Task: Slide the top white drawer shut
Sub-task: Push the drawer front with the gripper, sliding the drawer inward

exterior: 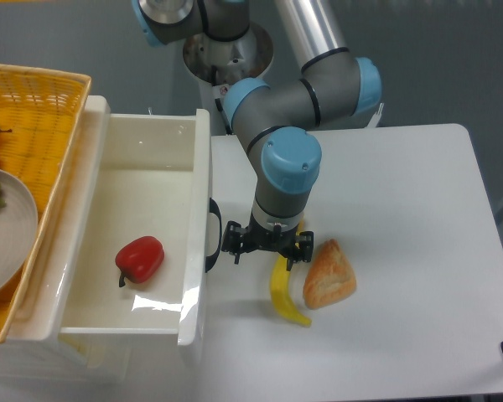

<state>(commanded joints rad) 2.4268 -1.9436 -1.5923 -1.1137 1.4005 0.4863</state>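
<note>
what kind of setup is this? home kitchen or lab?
Likely a lab bench: a grey-and-blue robot arm mounted at a plain white table, with a glossy white plastic drawer and what look like prop foods: yellow banana, red pepper.
</note>
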